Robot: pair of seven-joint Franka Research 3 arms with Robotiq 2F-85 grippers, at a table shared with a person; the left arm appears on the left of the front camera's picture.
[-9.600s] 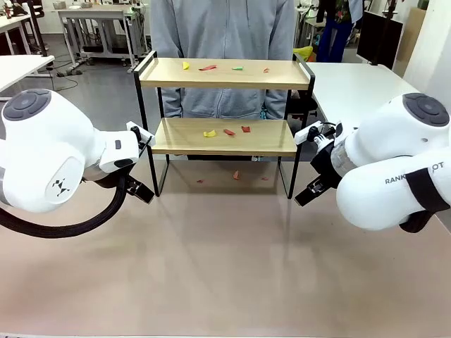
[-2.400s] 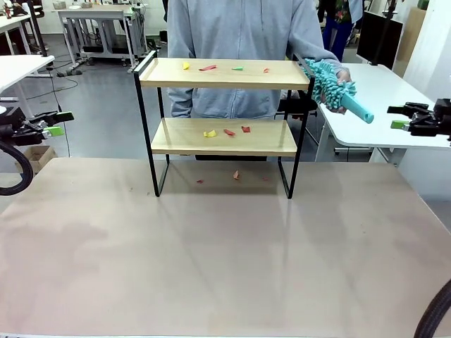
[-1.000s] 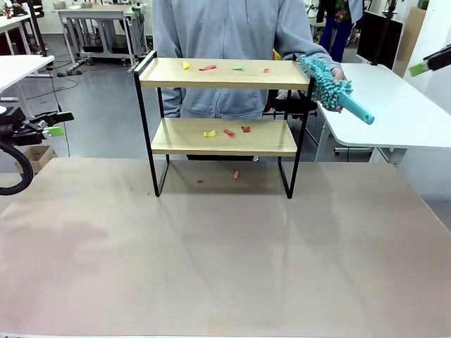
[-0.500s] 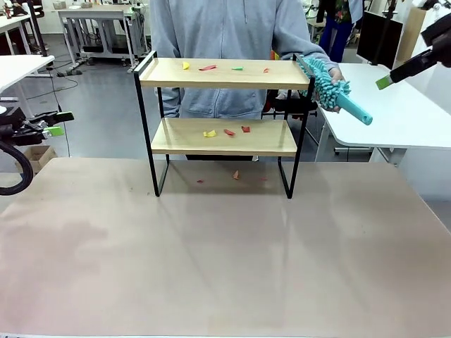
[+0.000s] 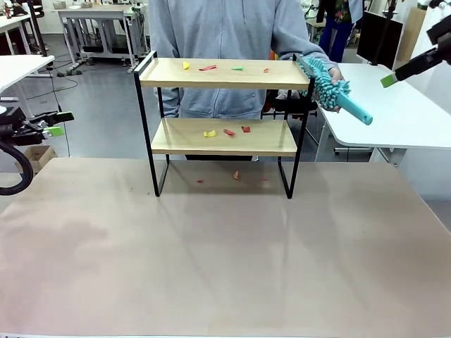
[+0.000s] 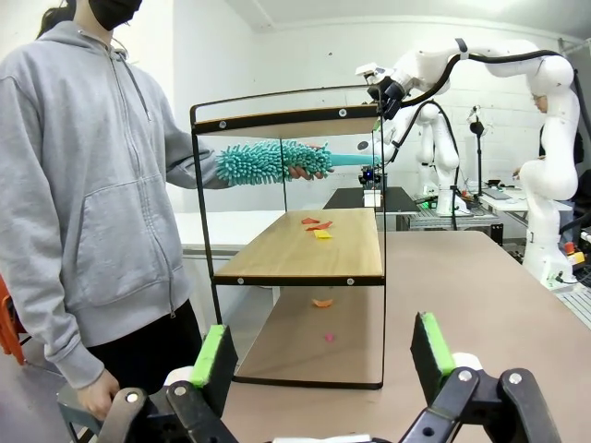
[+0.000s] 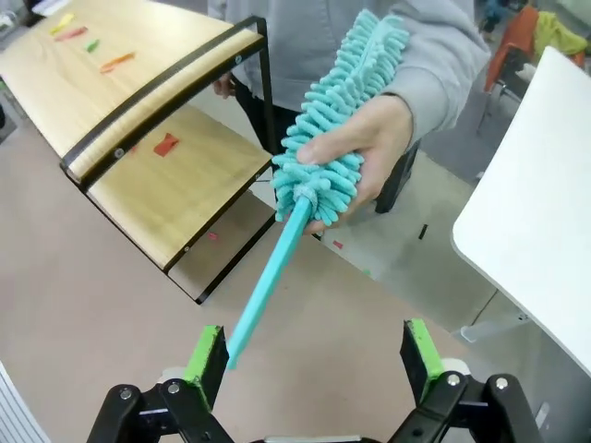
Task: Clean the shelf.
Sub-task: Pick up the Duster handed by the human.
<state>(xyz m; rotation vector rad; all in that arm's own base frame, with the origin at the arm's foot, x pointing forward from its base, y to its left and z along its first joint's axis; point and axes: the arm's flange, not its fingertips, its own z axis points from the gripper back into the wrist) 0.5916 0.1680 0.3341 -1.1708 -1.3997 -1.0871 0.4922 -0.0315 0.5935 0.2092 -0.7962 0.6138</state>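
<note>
The shelf (image 5: 220, 79) stands at the far middle of the table (image 5: 225, 267), with coloured scraps (image 5: 224, 132) on both boards and on the table beneath. Beside its right end a person's hand (image 7: 371, 143) grips a teal duster (image 7: 331, 103) by the fluffy head, with the handle pointing at the right claw (image 7: 312, 355). That claw is spread wide and empty, and the handle's tip is near one pad. The left claw (image 6: 321, 355), also wide and empty, hangs off the table's left edge.
</note>
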